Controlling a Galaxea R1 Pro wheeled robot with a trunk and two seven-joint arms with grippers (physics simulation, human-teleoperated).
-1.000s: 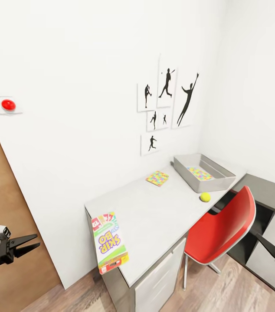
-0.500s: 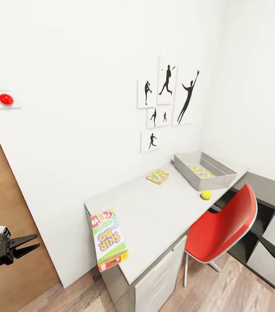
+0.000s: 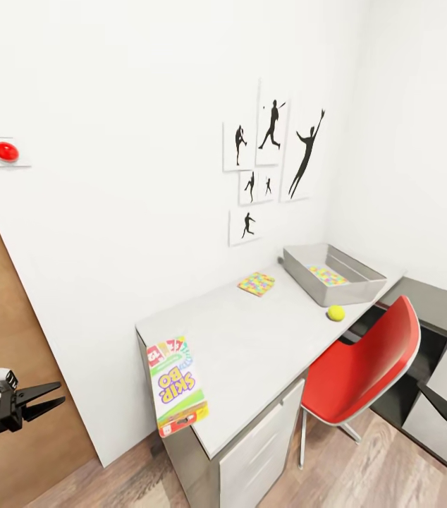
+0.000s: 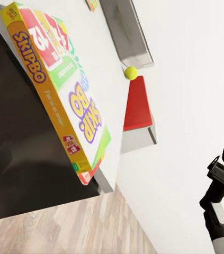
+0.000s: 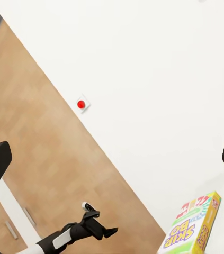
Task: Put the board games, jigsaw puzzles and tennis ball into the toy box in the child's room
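Observation:
The table (image 3: 252,339) stands against the white wall. A SKIP-BO board game (image 3: 177,384) lies at its near left corner, overhanging the edge. One jigsaw puzzle (image 3: 256,283) lies by the wall, and another (image 3: 328,275) lies inside the grey toy box (image 3: 304,282) at the far end. The tennis ball (image 3: 335,312) rests on the table just in front of the box. My left gripper (image 3: 49,398) is open and empty, low to the left and well short of the table. My right gripper (image 3: 441,406) is open and empty at the lower right, beyond the chair. The bed is out of view.
A red chair (image 3: 361,370) is pushed against the table's front, below the ball. A brown door (image 3: 12,367) is at the left, with a red button (image 3: 5,151) on the wall above. A dark grey side cabinet (image 3: 435,331) stands at the right. The floor is wooden.
The whole picture has shifted slightly as the camera moved. Both grippers keep the same pose, and nothing on the table has moved.

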